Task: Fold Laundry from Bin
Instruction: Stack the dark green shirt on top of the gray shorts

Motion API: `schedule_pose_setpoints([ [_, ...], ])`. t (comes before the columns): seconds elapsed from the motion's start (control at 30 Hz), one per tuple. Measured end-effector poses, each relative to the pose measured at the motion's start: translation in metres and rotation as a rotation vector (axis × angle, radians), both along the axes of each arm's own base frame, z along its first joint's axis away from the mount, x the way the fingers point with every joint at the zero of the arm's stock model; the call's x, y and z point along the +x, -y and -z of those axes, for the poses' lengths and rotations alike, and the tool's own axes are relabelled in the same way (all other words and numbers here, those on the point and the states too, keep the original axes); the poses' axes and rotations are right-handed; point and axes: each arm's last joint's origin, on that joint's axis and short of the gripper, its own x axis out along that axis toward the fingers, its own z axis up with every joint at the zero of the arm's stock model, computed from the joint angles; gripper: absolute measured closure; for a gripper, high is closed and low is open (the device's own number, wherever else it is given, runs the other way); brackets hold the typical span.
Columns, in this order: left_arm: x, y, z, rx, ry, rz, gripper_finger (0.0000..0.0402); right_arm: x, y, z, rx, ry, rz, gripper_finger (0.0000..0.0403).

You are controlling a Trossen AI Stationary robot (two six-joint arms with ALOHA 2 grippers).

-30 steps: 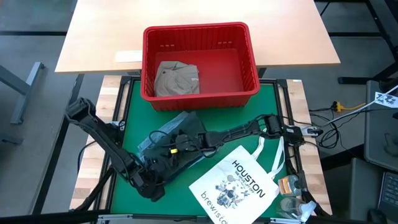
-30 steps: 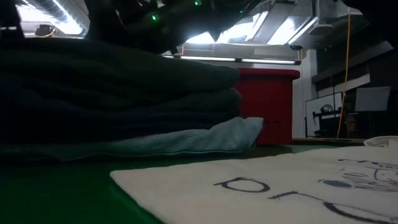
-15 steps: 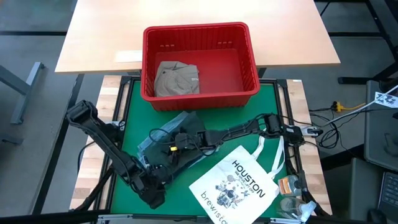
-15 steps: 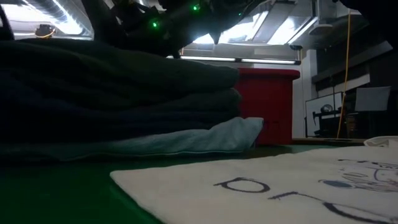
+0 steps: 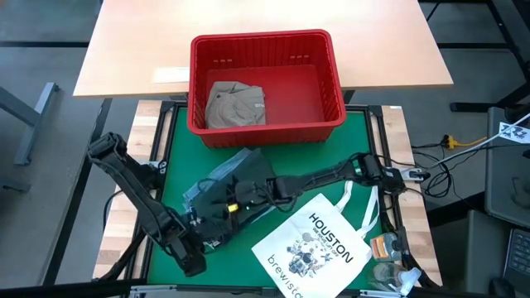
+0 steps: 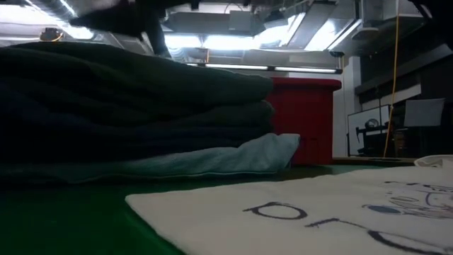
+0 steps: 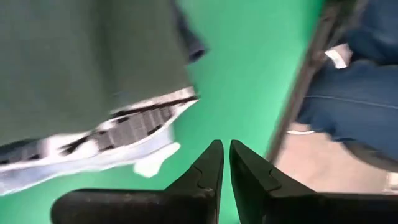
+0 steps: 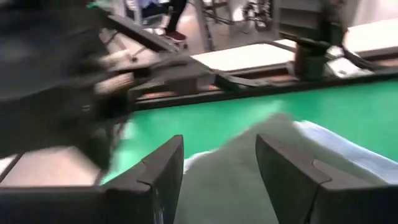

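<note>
Two arms lean over the green mat [image 5: 323, 157], which carries everything but the bin. By size, the red bin [image 5: 267, 43] comes first: it sits at the mat's far edge, and one khaki garment [image 5: 235, 105] lies loose in its left half, not yet taken out. Next comes the white tote [image 5: 319, 248], flat by the mat's near right corner, which is no part of the job. Then the stack [image 5: 236, 170] of folded laundry in the middle of the mat, toward its near left side: dark garments on top and a light blue one [image 6: 212, 159] at the bottom, seen edge-on in the low view.

The right gripper [image 8: 219, 177] hovers low over the stack with its fingers half open, holding nothing. The left gripper [image 7: 222, 163] is off the stack's near left edge, close to the mat's near edge, its fingers drawn almost together on nothing.

The stack looks about finished, so the step in hand seems to be letting go of it and backing away. To do that well, lift each gripper straight up before swinging sideways, so no finger drags a fold open. Then reach for the khaki piece from above, near its middle.
</note>
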Motion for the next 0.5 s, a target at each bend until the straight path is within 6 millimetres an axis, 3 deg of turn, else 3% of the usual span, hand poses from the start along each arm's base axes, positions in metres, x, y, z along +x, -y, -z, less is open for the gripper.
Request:
schedule_pose_setpoints([
  [0.3,-0.026,-0.025,-0.02,0.357,-0.185,-0.001,0.0378,-0.012,-0.048,-0.006,-0.023,0.024,-0.097,0.0203],
  [0.5,-0.025,-0.039,-0.022,0.519,-0.164,-0.038,0.0379,-0.019,-0.073,-0.003,-0.125,0.046,-0.057,0.0203],
])
